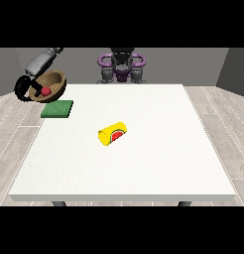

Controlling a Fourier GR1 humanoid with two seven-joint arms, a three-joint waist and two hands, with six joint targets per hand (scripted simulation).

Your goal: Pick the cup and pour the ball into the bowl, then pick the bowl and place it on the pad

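Observation:
A brown wooden bowl (50,85) is held in the air above the table's far left corner, tilted towards the camera. A small red ball (45,92) lies inside it. The black hand at the view's left (24,88) curls round the bowl's left rim. Just below and in front of the bowl lies the flat green pad (57,109) on the table. A yellow cup (112,134) with a watermelon picture lies on its side near the table's middle. No hand shows at the view's right.
The white table (158,163) fills the view, with its left edge close beside the pad. The robot's torso (121,67) stands behind the far edge.

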